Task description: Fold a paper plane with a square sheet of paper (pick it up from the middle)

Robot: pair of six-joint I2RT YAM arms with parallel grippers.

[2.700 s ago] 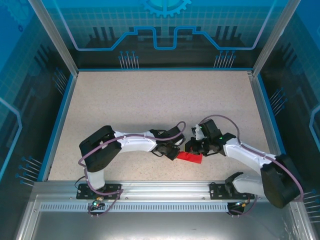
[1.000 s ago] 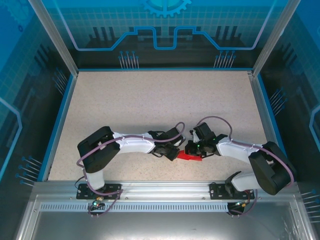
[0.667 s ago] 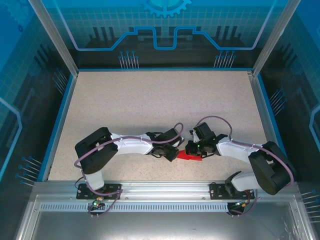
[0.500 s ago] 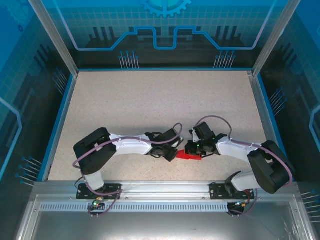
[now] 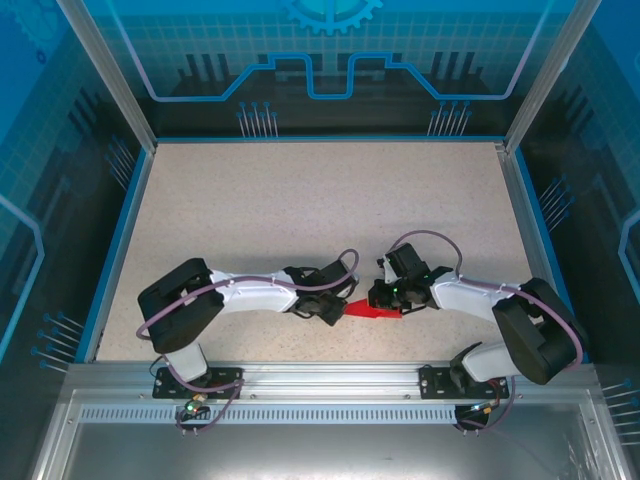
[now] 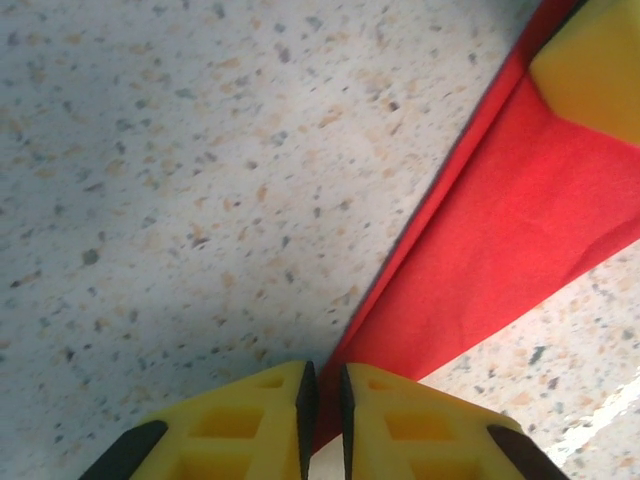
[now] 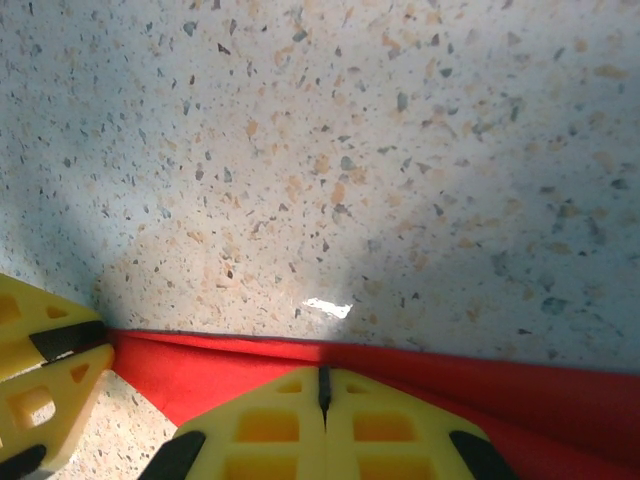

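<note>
1. Left of centre in the top view, the left fingers [image 6: 240, 420] are nearly together, with just a thin slit between them. The pointed end of the red paper [image 6: 500, 230] runs into that slit, so they look nipped on its tip. Risk: such a small bite on thin paper could slip out or tear if this arm pulls away sideways.
2. The red paper [image 5: 372, 311] lies flat on the counter [image 5: 300, 210] as a narrow creased wedge, low in the middle of the frame between the two arms. Risk: with one end and a spot partway along pinned, any uneven drag would buckle it or skew the crease.
3. Right of centre, the right fingers [image 7: 270, 420] are fully closed and sit on the paper's upper edge. I cannot tell whether they grip a layer or only press it down. Risk: the two arms' fingers are close together, and they could collide or scuff the paper along the counter.
</note>
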